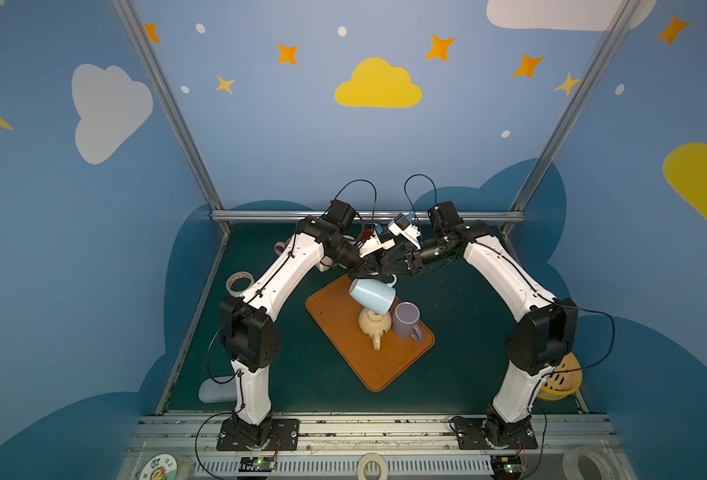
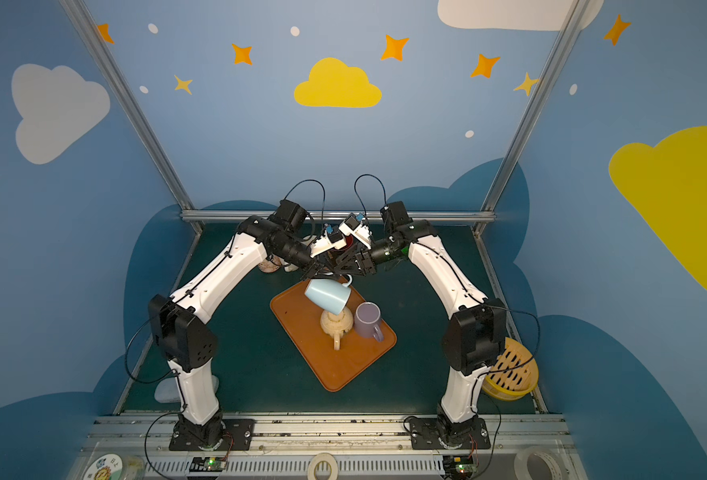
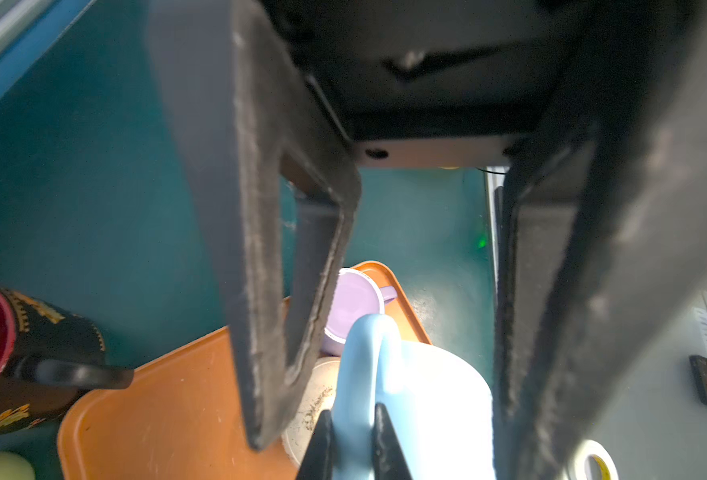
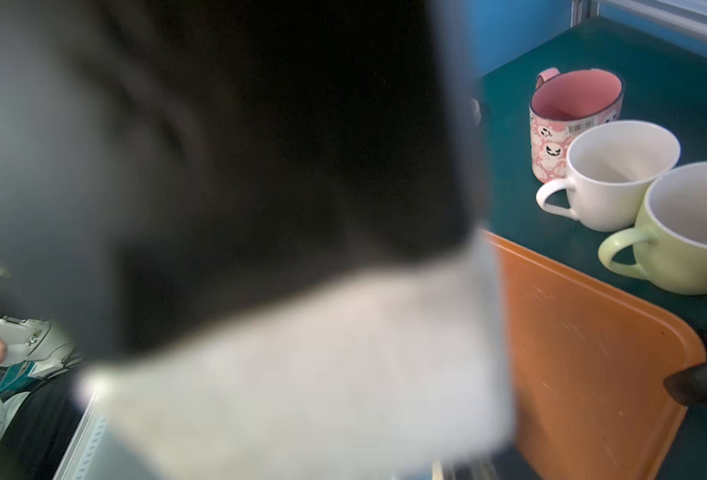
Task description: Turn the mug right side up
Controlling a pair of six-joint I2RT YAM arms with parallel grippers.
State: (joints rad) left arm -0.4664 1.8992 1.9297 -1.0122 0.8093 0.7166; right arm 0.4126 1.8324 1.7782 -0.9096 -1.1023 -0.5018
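Observation:
The light blue mug (image 1: 371, 296) (image 2: 327, 294) hangs tilted above the orange tray (image 1: 339, 349), its mouth facing down and to the right. My left gripper (image 3: 352, 419) is shut on the mug's handle (image 3: 358, 365), with both black tips pinching it. My right gripper (image 1: 387, 269) stands open beside it; in the left wrist view its fingers (image 3: 256, 291) are spread wide on either side of the mug body (image 3: 435, 399). A blurred arm close to the lens fills most of the right wrist view and hides that gripper's jaws.
On the tray a cream mug (image 1: 374, 326) sits bottom up next to an upright purple mug (image 1: 406, 320). Behind the tray stand a black and red mug (image 3: 19, 357), a pink mug (image 4: 572, 120), a white mug (image 4: 617, 174) and a green mug (image 4: 692, 232). A tape roll (image 1: 239, 282) lies left, a yellow basket (image 1: 561, 380) right.

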